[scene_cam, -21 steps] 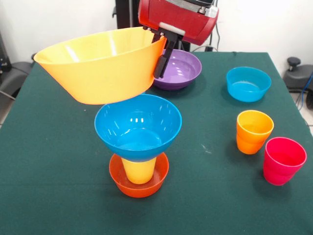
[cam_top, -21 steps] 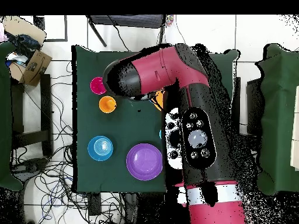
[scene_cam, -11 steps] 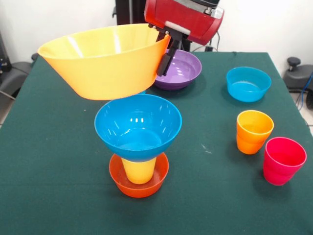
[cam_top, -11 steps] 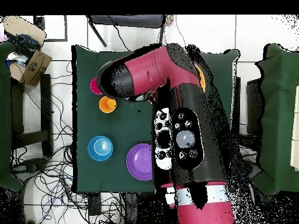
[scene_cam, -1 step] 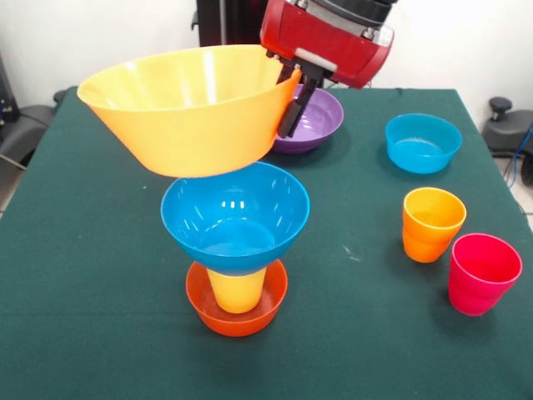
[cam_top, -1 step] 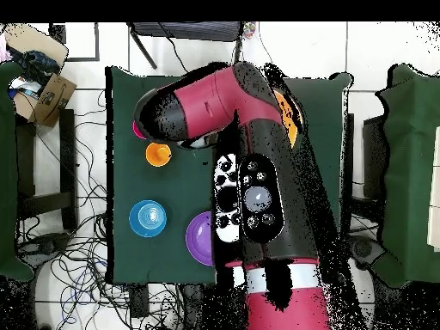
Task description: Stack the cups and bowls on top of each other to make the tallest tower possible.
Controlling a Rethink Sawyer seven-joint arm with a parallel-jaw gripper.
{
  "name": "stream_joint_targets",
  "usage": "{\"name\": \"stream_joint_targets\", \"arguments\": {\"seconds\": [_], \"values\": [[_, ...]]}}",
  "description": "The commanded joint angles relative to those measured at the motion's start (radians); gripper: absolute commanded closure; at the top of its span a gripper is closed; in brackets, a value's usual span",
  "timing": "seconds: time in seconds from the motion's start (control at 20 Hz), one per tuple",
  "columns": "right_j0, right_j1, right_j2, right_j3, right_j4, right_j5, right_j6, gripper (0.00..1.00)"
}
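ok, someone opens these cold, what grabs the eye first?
The large light orange bowl, held in the air by the gripper shut on its rim, just above the tower. Under it the tower itself: large blue bowl on a yellow cup standing in a small red-orange bowl, front and centre of the green table. In the overhead view the red arm hides most of this.

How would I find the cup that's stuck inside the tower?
Find the tower near the front of the green table. At its bottom sits a small red-orange bowl, and the yellow cup stands in it. Unlike the other cups, a blue bowl rests on top.
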Motion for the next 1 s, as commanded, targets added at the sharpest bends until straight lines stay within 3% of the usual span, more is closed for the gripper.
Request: {"name": "stream_joint_targets", "arguments": {"seconds": [0.05,1.0], "values": [[0.018,0.070,-0.013,-0.079,-0.026,0.083,-0.071,1.00],[0.049,0.055,-0.055,-0.076,-0.011,0.094,-0.061,1.00]]}}
